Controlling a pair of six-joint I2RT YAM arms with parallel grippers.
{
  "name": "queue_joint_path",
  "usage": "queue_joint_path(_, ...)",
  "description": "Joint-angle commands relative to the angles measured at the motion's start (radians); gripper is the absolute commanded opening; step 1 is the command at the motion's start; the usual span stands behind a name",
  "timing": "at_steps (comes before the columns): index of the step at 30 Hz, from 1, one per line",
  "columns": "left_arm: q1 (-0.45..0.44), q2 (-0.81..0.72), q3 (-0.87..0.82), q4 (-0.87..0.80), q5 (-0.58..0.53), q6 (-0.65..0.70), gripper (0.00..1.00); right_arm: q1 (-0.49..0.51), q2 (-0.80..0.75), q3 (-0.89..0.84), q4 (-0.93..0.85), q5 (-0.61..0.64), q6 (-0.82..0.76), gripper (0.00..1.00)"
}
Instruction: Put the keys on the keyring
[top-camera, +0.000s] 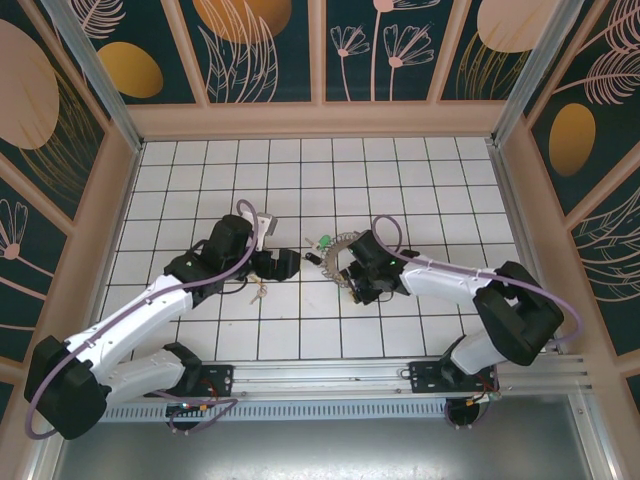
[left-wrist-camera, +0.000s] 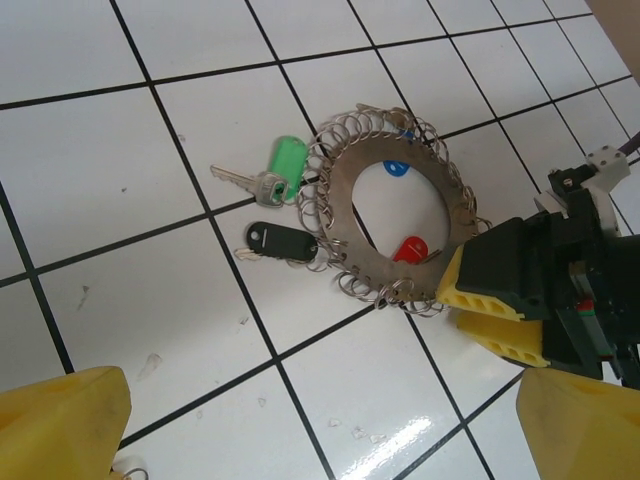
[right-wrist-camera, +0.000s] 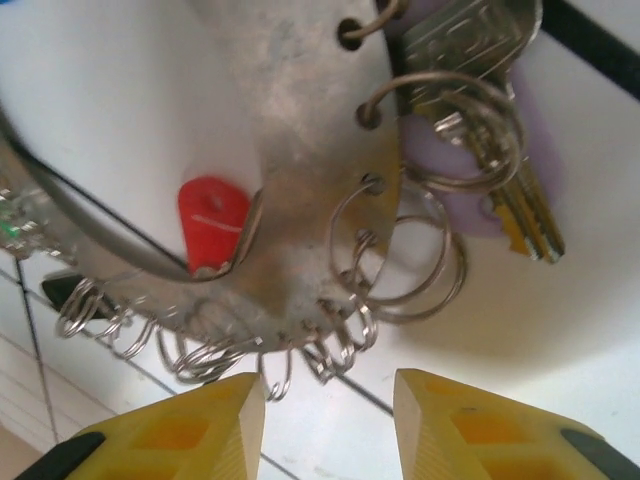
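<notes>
The keyring (left-wrist-camera: 372, 270) is a flat metal ring edged with many small split rings, lying on the white tiles. Keys with green (left-wrist-camera: 287, 162) and black (left-wrist-camera: 283, 241) heads lie at its left edge. Red (left-wrist-camera: 411, 249) and blue (left-wrist-camera: 396, 168) heads show inside its hole. My left gripper (left-wrist-camera: 320, 430) hangs open a tile short of the ring, nothing between its yellow fingers. My right gripper (right-wrist-camera: 325, 420) is at the keyring's (right-wrist-camera: 300, 200) near rim, jaws apart, with small split rings just ahead of its tips. The red key head (right-wrist-camera: 212, 222) shows beside the rim. From above, the keyring (top-camera: 335, 252) lies between the left gripper (top-camera: 288, 265) and the right gripper (top-camera: 350, 278).
A bunch of silver and brass keys (right-wrist-camera: 480, 70) lies at the keyring's right side. A few loose keys (top-camera: 258, 292) lie on the tiles under the left arm. Wooden walls (top-camera: 320, 120) enclose the tiled floor.
</notes>
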Motion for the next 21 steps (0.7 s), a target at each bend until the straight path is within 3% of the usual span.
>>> queue_joint_path(1, 0.003, -0.044, -0.029, 0.068, -0.023, 0.041, 0.99, 0.008, 0.058, 0.037, -0.031, -0.007, 0.028, 0.37)
queue_joint_path(3, 0.001, -0.075, -0.049, 0.103, -0.014, 0.074, 0.99, 0.01, 0.079, 0.051, -0.041, -0.01, 0.023, 0.35)
queue_joint_path(8, 0.001, -0.153, -0.124, 0.225, 0.005, 0.156, 0.99, -0.001, 0.08, 0.054, -0.054, 0.01, 0.018, 0.17)
queue_joint_path(15, 0.002, -0.178, -0.193, 0.442, 0.023, 0.281, 0.99, -0.104, 0.034, 0.058, -0.077, -0.01, -0.121, 0.03)
queue_joint_path(21, 0.001, -0.144, -0.281, 0.703, 0.149, 0.327, 0.99, -0.186, 0.003, 0.09, -0.106, -0.033, -0.333, 0.03)
